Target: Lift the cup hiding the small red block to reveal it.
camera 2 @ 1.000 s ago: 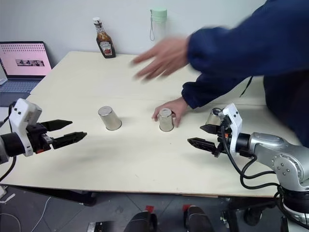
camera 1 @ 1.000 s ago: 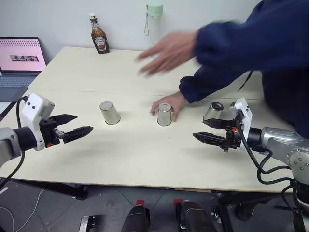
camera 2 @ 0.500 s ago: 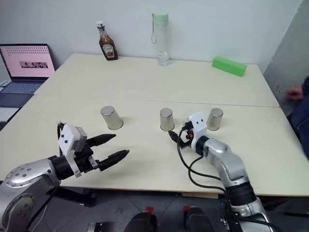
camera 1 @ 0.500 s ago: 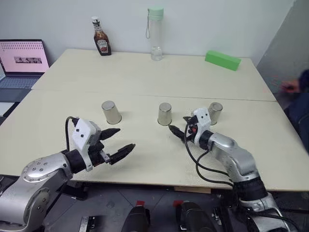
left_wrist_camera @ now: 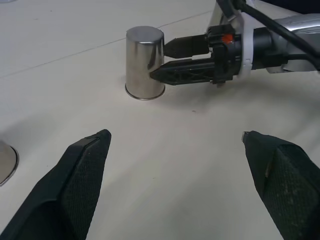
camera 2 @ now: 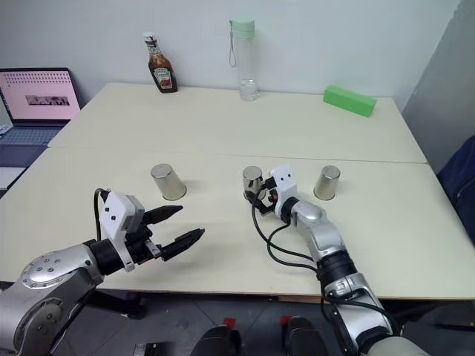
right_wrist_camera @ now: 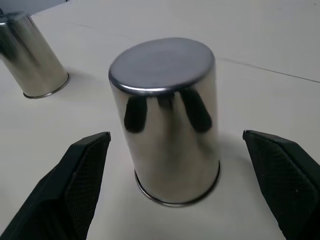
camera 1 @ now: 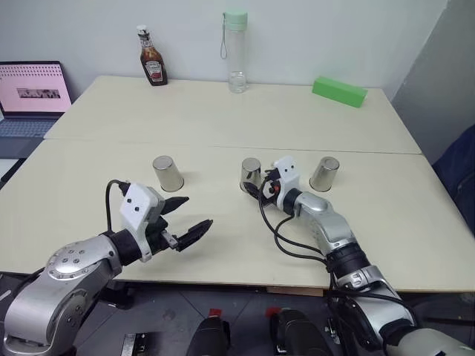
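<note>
Three identical steel cups stand upside down in a row: the left cup (camera 1: 168, 173), the middle cup (camera 1: 251, 172) and the right cup (camera 1: 324, 173). The small red block is hidden, and nothing shows which cup covers it. My right gripper (camera 1: 254, 185) is open at the middle cup. In the right wrist view that cup (right_wrist_camera: 167, 120) stands between its two fingers, with a gap on each side. The left wrist view shows those fingertips (left_wrist_camera: 156, 75) lying alongside the cup's wall. My left gripper (camera 1: 197, 212) is open over bare table, in front of the left cup.
At the back of the table (camera 1: 223, 111) stand a ketchup bottle (camera 1: 152, 55), a clear water bottle (camera 1: 236, 52) and a long green block (camera 1: 339, 91). A laptop (camera 1: 30, 93) sits at the far left. A person's dark blue sleeve (camera 1: 459, 167) shows at the right edge.
The person's arms have left the table. My right gripper has moved left and forward, up to the middle cup. My left gripper has swung right, toward the table's middle.
</note>
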`<act>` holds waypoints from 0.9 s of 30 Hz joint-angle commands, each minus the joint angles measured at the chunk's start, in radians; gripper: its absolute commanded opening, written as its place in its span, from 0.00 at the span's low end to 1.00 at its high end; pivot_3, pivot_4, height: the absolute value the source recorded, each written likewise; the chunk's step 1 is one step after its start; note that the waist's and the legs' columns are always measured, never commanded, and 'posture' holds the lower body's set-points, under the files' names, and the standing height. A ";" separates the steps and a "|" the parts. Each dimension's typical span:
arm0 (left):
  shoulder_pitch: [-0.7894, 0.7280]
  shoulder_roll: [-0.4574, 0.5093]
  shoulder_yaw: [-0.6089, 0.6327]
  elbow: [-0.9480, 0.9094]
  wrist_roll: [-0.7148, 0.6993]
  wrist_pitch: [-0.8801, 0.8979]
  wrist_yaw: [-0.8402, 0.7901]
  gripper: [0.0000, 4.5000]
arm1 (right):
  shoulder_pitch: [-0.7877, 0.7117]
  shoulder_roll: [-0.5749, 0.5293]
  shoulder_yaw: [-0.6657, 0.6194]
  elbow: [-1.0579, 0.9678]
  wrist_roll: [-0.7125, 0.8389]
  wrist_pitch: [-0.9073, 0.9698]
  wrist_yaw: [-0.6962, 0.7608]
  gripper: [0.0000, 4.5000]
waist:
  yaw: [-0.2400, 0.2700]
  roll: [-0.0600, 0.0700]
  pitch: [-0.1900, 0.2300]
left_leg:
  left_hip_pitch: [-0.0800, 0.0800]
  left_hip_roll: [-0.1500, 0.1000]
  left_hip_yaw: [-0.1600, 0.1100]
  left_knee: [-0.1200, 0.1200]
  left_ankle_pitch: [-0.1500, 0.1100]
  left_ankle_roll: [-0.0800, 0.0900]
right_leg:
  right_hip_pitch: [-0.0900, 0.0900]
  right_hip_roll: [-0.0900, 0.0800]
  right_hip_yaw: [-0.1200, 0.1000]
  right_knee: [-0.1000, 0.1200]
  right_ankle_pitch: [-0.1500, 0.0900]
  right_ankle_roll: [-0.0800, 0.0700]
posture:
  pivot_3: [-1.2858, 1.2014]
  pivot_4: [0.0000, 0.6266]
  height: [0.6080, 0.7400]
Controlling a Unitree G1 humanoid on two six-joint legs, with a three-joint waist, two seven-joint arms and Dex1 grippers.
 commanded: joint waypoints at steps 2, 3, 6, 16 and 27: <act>-0.026 0.007 -0.001 -0.004 -0.005 -0.012 0.005 0.99 | -0.072 0.026 -0.037 0.079 -0.018 -0.089 0.018 1.00 | 0.001 0.000 0.000 | 0.000 0.000 0.000 0.000 0.000 0.000 | 0.000 0.000 0.000 0.000 0.000 0.000 | 0.52 0.24 1.00; -0.030 0.006 -0.006 -0.002 -0.001 -0.014 0.007 0.99 | -0.076 0.028 -0.039 0.094 -0.020 -0.097 0.025 1.00 | 0.001 0.000 0.000 | 0.000 0.000 0.000 0.000 0.000 0.000 | 0.000 0.000 0.000 0.000 0.000 0.000 | 0.52 0.24 1.00; -0.041 0.004 -0.012 0.014 -0.005 -0.014 0.002 1.00 | -0.078 0.027 -0.043 0.124 -0.035 -0.121 0.046 0.89 | 0.001 0.000 0.000 | 0.000 0.000 0.000 0.000 0.000 0.000 | 0.000 0.000 0.000 0.000 0.002 -0.004 | 0.52 0.24 1.00; -0.076 0.016 -0.034 0.058 0.013 -0.032 -0.017 1.00 | -0.045 0.016 -0.071 -0.052 -0.017 -0.071 0.054 0.60 | 0.000 0.001 0.001 | 0.000 0.000 0.000 -0.001 0.000 0.000 | 0.000 0.000 0.000 0.000 0.001 -0.003 | 0.52 0.24 1.00; -0.082 0.010 -0.051 0.075 0.030 -0.039 -0.020 1.00 | 0.082 -0.103 -0.128 -0.577 0.025 0.340 -0.066 0.60 | 0.004 0.001 0.001 | -0.004 -0.001 -0.004 -0.001 0.000 0.000 | -0.002 -0.002 -0.003 -0.001 -0.001 -0.001 | 0.52 0.24 1.00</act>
